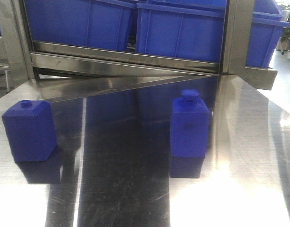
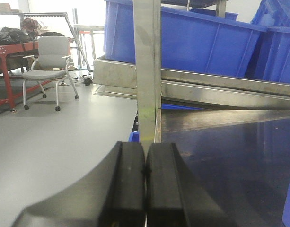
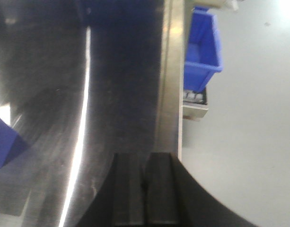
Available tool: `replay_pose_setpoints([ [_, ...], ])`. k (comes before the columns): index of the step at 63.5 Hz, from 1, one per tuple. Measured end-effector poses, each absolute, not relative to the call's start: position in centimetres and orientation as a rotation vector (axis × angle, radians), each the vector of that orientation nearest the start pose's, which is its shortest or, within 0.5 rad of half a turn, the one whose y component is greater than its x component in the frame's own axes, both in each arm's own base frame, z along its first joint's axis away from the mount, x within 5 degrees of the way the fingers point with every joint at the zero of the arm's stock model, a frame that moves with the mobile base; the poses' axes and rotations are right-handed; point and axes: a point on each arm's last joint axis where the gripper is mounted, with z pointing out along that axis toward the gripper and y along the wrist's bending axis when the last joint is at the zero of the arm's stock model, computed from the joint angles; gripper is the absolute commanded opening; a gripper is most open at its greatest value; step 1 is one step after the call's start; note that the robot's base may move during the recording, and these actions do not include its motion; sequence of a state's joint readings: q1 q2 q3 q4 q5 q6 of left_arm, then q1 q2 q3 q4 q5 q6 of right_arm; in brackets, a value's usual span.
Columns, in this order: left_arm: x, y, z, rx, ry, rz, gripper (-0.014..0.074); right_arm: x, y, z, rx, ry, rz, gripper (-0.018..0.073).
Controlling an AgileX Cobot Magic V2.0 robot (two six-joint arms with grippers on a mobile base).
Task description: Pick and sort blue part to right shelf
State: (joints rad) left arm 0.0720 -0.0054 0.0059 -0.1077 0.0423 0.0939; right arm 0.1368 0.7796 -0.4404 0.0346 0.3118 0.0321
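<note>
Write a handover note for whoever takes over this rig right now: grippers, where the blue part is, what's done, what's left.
Left gripper: shut, holding nothing.
Right gripper: shut, holding nothing, near the table's right edge.
Blue part: upright on the steel table, right of centre, no gripper on it. The wider blue block stands apart at the left.
Done: nothing yet.
Left: open a gripper, grasp the blue part, carry it to the right shelf.

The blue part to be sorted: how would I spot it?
On the shiny steel table before the blue bins stand two blue blocks. The blue part is the right one in the front view. It is narrower, bottle-like with a stepped cap; the wider block has a slanted top.
</note>
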Motion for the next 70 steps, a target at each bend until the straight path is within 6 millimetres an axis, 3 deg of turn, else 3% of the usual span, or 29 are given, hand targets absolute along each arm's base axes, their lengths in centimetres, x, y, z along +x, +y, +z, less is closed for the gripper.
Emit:
replay_pose_setpoints([
  [10,5.6,0.4,20.8,-0.062,1.525,0.043,0.0132,17.2,3.6,26.0,-0.141,2.219,0.169,0.0609],
  [12,5.6,0.4,20.8,-0.062,1.525,0.043,0.0132,17.6,3.9,26.0,-0.137,2.24,0.18,0.0645],
  [25,5.6,0.4,20.8,-0.062,1.525,0.043,0.0132,20.0,6.2,26.3,-0.114,2.426,0.245,0.062],
  [46,5.6,0.4,20.8,-0.062,1.525,0.043,0.0132,24.0,11.2,28.6,0.018,2.744,0.288,0.062],
  [56,5.6,0.4,20.8,-0.062,1.525,0.043,0.0132,25.9,14.0,29.4,0.005,2.815,0.281,0.062],
  [70,5.6,0.4,20.8,-0.062,1.525,0.043,0.0132,27.9,18.0,28.8,-0.046,2.882,0.268,0.062],
])
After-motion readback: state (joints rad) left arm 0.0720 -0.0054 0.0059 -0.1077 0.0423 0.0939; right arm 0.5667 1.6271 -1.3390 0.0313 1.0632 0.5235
